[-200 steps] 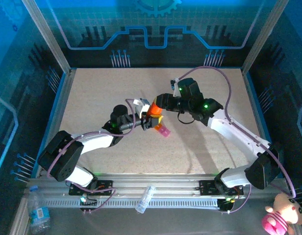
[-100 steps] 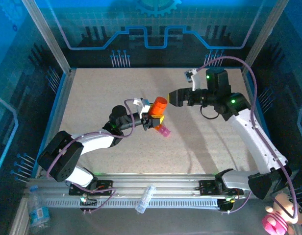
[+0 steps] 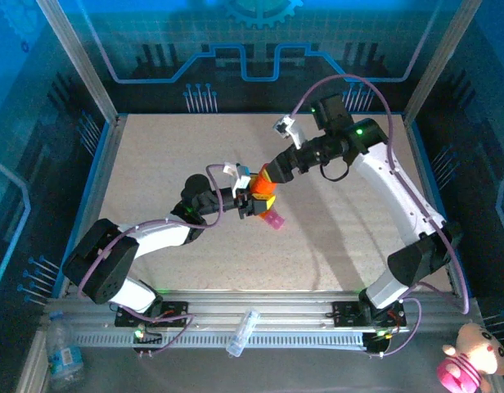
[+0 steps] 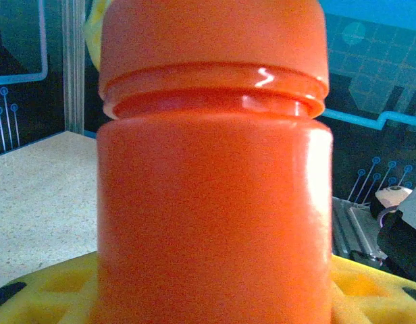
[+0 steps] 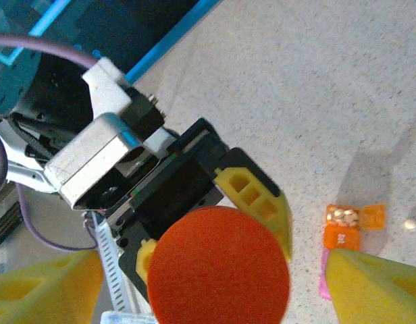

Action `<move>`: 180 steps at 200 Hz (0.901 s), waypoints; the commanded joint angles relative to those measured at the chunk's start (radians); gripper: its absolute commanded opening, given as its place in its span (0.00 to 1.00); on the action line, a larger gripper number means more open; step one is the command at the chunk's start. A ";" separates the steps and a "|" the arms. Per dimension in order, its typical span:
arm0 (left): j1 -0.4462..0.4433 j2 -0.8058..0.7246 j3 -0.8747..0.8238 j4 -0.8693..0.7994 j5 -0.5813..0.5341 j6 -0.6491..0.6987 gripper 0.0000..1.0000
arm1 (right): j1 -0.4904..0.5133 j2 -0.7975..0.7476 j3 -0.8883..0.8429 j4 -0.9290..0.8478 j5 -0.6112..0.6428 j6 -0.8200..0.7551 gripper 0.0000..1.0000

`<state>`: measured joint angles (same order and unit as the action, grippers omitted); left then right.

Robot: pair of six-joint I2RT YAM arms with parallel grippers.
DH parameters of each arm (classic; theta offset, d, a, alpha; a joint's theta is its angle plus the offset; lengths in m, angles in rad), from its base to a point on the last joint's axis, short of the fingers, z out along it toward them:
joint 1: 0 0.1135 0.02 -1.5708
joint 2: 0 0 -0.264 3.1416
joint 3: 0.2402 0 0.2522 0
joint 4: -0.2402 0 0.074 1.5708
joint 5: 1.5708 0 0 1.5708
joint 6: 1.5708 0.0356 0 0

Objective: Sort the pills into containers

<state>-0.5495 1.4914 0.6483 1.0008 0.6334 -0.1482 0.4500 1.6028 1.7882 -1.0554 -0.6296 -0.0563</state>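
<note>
Containers (image 5: pixel 343 236), square plastic cells, lie near the glossy orange bottle (image 4: pixel 215 202) held by left tool (image 3: pixel 250 202); right tool (image 3: pixel 272 172) spread wide.

No words or numbers can be read here. The orange bottle (image 4: pixel 215 202) shows a plain, smooth side. One orange box of the containers (image 5: pixel 342 237) has a tiny pale mark, too small to read. The clear bottle (image 3: pixel 65 358) has a blue label, too blurry to read.
</note>
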 commanded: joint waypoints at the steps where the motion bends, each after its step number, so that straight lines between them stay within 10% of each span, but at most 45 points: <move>1: 0.007 -0.001 0.034 0.056 0.033 -0.022 0.00 | 0.009 0.003 0.027 -0.066 0.007 -0.046 0.81; 77: 0.007 -0.003 0.039 0.056 0.023 -0.026 0.00 | 0.016 -0.028 -0.103 0.031 0.035 0.061 0.43; 147: 0.006 0.007 0.052 0.036 -0.032 0.013 0.00 | 0.123 -0.179 -0.489 0.501 0.327 0.776 0.39; 180: 0.007 0.014 0.054 0.033 -0.031 0.011 0.00 | 0.128 -0.175 -0.503 0.547 0.322 0.826 0.40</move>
<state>-0.5343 1.5249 0.6498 0.8700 0.6090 -0.1528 0.5369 1.3933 1.3159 -0.5362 -0.3122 0.6296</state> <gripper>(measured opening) 0.527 0.452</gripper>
